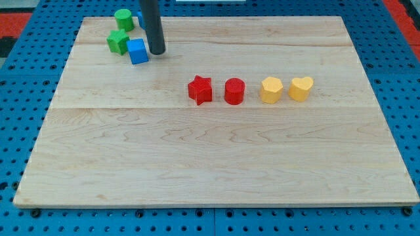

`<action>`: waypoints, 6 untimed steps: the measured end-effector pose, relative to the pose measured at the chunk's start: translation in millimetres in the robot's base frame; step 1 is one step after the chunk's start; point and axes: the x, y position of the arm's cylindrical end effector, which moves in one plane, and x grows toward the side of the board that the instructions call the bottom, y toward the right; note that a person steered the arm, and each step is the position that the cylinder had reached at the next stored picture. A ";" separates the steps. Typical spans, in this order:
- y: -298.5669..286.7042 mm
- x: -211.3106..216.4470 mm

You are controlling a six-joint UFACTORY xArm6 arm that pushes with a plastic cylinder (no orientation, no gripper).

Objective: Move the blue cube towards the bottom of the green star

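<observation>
So on the wooden desk [216, 164] there's a row of four blocks roughly mid-board: red star [200, 90], then a red cylinder [234, 91] just beside it, a small gap, then a yellow hexagon-ish block [270, 90] and a yellow heart [301, 88] close together on the view's right. Up in the top-left corner sits a green cylinder [123, 18]. There's also a bit of another blue block [140, 18] up there, mostly hidden. Blue pegboard [400, 72] surrounds the board.

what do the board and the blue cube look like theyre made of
The board looks like pale, smooth-finished wood: grain lines and plank seams show. The blue cube, just left of my tip, looks like matte painted wood or plastic: uniform colour, no grain; cannot tell which.
</observation>
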 end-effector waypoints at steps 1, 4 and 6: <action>5.5 6.7; -43.4 -2.7; 0.8 18.0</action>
